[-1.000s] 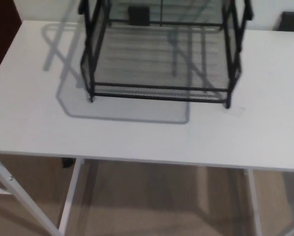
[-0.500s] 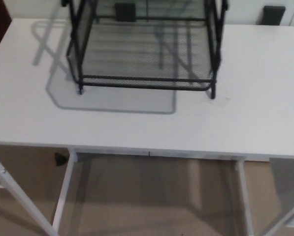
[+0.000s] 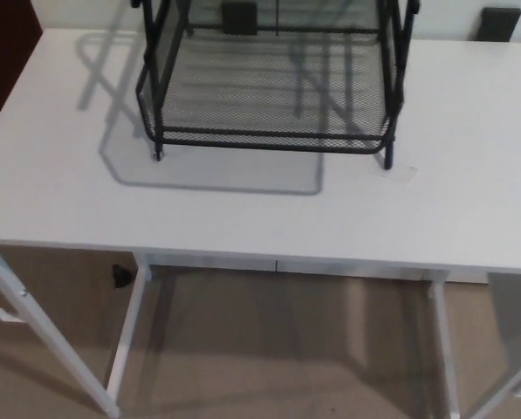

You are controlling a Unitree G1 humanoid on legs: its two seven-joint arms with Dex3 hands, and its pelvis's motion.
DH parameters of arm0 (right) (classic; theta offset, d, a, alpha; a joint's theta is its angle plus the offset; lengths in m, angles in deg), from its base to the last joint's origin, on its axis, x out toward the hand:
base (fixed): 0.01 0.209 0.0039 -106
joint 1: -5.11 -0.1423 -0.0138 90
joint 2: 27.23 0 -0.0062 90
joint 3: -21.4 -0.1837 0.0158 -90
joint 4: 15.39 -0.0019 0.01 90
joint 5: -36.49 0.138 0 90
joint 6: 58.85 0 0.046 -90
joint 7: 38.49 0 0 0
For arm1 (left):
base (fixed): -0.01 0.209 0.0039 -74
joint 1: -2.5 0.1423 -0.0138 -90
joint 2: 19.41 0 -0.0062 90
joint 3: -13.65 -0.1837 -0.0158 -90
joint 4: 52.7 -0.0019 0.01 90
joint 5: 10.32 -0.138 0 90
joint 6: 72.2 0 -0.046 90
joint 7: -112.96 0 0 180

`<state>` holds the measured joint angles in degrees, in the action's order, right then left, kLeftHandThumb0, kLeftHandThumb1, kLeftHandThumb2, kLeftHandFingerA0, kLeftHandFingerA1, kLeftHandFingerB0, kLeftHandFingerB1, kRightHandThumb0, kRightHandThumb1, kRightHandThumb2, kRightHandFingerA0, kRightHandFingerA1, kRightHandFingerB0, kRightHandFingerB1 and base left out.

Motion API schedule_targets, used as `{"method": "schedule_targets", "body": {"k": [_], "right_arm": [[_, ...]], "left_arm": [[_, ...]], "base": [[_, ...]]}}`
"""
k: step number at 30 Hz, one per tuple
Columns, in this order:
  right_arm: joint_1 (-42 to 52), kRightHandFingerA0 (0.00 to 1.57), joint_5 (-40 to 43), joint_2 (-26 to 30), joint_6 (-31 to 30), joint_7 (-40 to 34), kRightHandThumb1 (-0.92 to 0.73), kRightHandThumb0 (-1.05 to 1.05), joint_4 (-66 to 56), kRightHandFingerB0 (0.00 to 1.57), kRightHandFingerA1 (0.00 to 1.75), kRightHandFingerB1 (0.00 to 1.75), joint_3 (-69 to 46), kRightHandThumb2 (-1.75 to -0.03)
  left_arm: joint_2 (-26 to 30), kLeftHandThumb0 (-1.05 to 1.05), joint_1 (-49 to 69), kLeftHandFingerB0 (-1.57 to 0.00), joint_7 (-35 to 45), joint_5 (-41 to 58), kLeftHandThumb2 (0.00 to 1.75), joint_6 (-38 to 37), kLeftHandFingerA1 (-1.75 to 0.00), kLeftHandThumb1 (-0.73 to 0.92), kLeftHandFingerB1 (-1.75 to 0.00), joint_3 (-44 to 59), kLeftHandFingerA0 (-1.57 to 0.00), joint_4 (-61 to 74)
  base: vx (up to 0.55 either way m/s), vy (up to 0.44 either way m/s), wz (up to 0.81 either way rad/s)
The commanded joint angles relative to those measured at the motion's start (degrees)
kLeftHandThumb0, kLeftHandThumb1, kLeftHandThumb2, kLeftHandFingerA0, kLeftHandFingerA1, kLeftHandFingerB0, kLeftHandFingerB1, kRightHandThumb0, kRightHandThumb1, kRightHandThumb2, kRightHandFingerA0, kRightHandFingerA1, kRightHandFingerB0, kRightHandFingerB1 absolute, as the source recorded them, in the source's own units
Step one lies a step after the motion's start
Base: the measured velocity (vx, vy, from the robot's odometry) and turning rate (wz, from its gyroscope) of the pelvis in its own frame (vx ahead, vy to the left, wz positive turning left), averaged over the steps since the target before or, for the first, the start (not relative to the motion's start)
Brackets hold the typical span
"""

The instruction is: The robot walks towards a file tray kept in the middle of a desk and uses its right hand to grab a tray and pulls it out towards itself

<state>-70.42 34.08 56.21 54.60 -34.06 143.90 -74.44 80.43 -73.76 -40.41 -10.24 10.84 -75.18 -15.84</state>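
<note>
Office-like room, white desk (image 3: 243, 209) with black mesh file tray (image 3: 269, 96), beige carpet floor (image 3: 286, 349)

file tray (image 3: 269, 96) top cut off by upper edge, desk (image 3: 243, 209) corners cropped

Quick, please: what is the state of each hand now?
Left hand: not in view.
Right hand: not in view; nothing holds the file tray.

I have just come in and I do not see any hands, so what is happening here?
Nothing is being handled at this moment. A black mesh file tray stands toward the back of a white desk, and the camera looks down at it from the front edge. Neither robot hand is in view, so the tray has not yet been grabbed or pulled out.
</note>
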Motion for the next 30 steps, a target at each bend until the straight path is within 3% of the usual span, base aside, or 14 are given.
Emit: {"method": "schedule_targets", "body": {"k": [1,7,8,9,17,18,22,23,24,26,27,30], "right_arm": [[-0.21,0.71,-0.37,1.02,0.78,-0.88,-0.61,-0.35,0.54,0.57,0.50,0.42,0.11,-0.57],[-0.05,0.69,-0.22,1.21,0.37,-0.53,-0.61,-0.35,1.36,0.57,0.48,0.42,0.02,-0.57],[-0.14,0.68,0.10,1.13,0.10,-0.27,-0.61,-0.34,1.35,0.57,0.48,0.42,-0.24,-0.57],[-0.17,0.68,0.46,1.09,0.03,0.14,-0.61,-0.34,1.30,0.57,0.48,0.42,-0.54,-0.57],[-0.64,0.69,0.14,0.87,0.18,-0.09,-0.61,-0.35,1.36,0.58,0.49,0.43,-0.59,-0.58],[-1.76,0.70,0.05,1.11,0.09,-0.40,-0.61,-0.34,1.03,0.58,0.50,0.43,-0.56,-0.58],[-1.30,0.70,-0.45,1.74,0.36,-0.38,-0.61,-0.35,1.59,0.57,0.49,0.42,-0.21,-0.57],[-1.34,0.70,0.37,1.61,0.34,0.55,-0.61,-0.34,1.74,0.57,0.50,0.43,-0.78,-0.57],[-1.34,0.70,0.36,1.63,0.34,0.62,-0.62,-0.34,1.74,0.57,0.50,0.42,-0.77,-0.57],[-1.54,0.70,0.33,1.38,0.47,0.58,-0.62,-0.35,1.10,0.58,0.50,0.43,-0.68,-0.58],[-1.37,0.70,0.15,1.38,0.77,0.22,-0.61,-0.34,0.98,0.59,0.49,0.43,-0.58,-0.58],[-1.91,0.70,0.29,1.33,0.28,0.13,-0.61,-0.35,1.14,0.58,0.49,0.42,-0.74,-0.57]], "left_arm": [[-0.33,-0.32,-0.03,-0.30,-2.87,-0.29,0.74,-0.66,-0.89,0.36,-0.69,1.02,-0.52,0.97],[-0.76,-0.35,0.56,-0.31,-3.93,-0.74,0.74,-2.04,-0.88,0.35,-0.67,1.13,-0.55,0.24],[-0.74,-0.36,0.73,-0.32,-4.40,-1.05,0.86,-2.53,-0.82,0.30,-0.66,0.96,-0.60,0.28],[-0.78,-0.36,0.78,-0.31,-4.61,-1.08,0.73,-2.68,-0.87,0.36,-0.67,0.93,-0.57,0.25],[-0.77,-0.35,-0.12,-0.31,-4.92,-0.55,0.73,-3.34,-0.88,0.36,-0.67,1.20,-0.56,-0.91],[-0.93,-0.38,-1.97,-0.31,-5.44,-1.03,0.87,-2.03,-0.82,0.30,-0.66,0.72,-0.58,-0.63],[-1.39,-0.36,-1.20,-0.33,-5.81,-0.92,0.87,-2.60,-0.88,0.30,-0.68,0.56,-0.65,-0.26],[-1.53,-0.35,-1.21,-0.31,-5.43,-0.48,0.76,-2.25,-0.96,0.34,-0.70,0.78,-0.57,-0.16],[-1.52,-0.38,-1.24,-0.34,-5.65,-0.71,0.87,-2.27,-0.86,0.29,-0.68,0.65,-0.62,-0.17],[-1.21,-0.36,-1.61,-0.33,-5.82,-0.96,0.87,-2.18,-0.85,0.30,-0.67,0.60,-0.63,0.07],[-1.24,-0.33,-0.71,-0.31,-5.64,-0.62,0.76,-1.66,-0.90,0.36,-0.70,0.78,-0.58,1.98],[-1.13,-0.34,-1.39,-0.31,-5.10,-0.45,0.74,-2.06,-0.89,0.37,-0.69,1.05,-0.56,1.20]], "base": [[0.00,0.000,0.00],[0.00,0.000,0.00],[0.00,0.000,0.00],[0.00,0.000,0.00],[0.00,0.000,0.00],[0.00,0.000,0.00],[0.00,0.000,0.00],[0.00,0.000,0.00],[0.00,0.000,0.00],[0.00,0.000,0.00],[0.00,0.000,0.00],[0.00,0.000,0.00]]}}
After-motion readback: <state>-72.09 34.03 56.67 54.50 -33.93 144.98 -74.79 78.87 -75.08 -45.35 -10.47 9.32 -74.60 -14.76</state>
